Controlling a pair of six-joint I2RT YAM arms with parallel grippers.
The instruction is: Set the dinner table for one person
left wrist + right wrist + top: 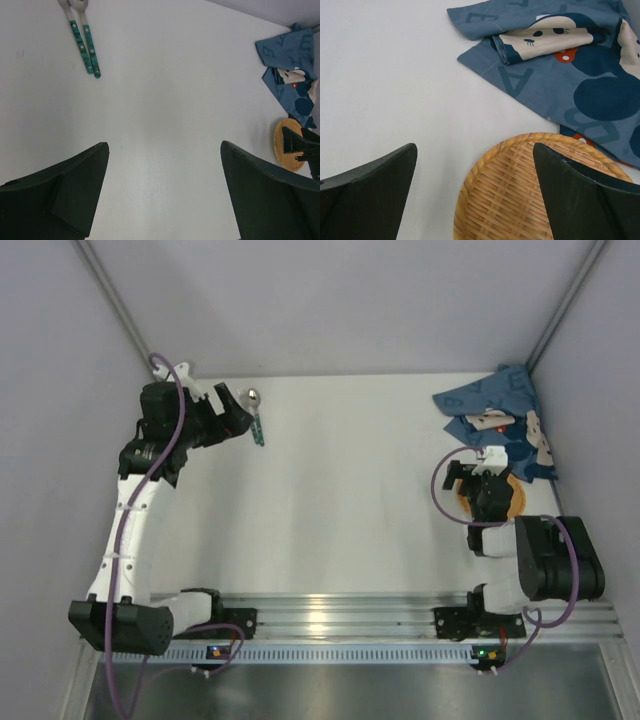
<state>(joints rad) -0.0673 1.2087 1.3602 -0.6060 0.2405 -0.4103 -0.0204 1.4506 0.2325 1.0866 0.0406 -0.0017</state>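
The white dinner table (350, 490) has a ribbed aluminium rail (340, 615) along its near edge. Two utensils with green handles (86, 47) lie side by side at the far left, also in the top view (256, 418). My left gripper (240, 423) is open and empty just left of them; in the left wrist view (165, 165) only bare table lies between its fingers. A round woven wicker plate (520, 195) lies at the right. My right gripper (475, 165) is open and empty, low over the plate's left rim (463, 502).
A crumpled blue cloth placemat with cartoon mouse faces (500, 410) lies in the far right corner, just beyond the wicker plate; it also shows in the right wrist view (560, 60) and the left wrist view (292, 70). Grey walls close in the table.
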